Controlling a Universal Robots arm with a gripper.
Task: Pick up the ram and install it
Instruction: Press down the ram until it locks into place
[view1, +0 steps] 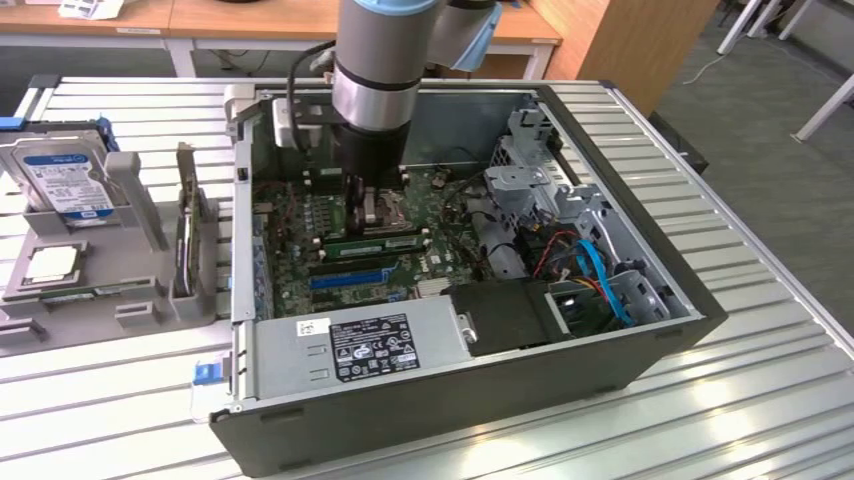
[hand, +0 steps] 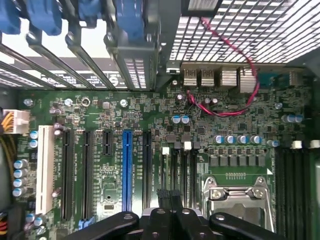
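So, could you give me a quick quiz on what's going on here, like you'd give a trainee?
1. True or false: the arm reaches down into the open computer case.
2. Multiple choice: in the wrist view, what colour is the long slot that has black slots on both sides on the motherboard? A) red B) blue C) orange
3. Fill in: the fingers are ___ (open or shut).

Key: 1 true; 2 B; 3 shut.
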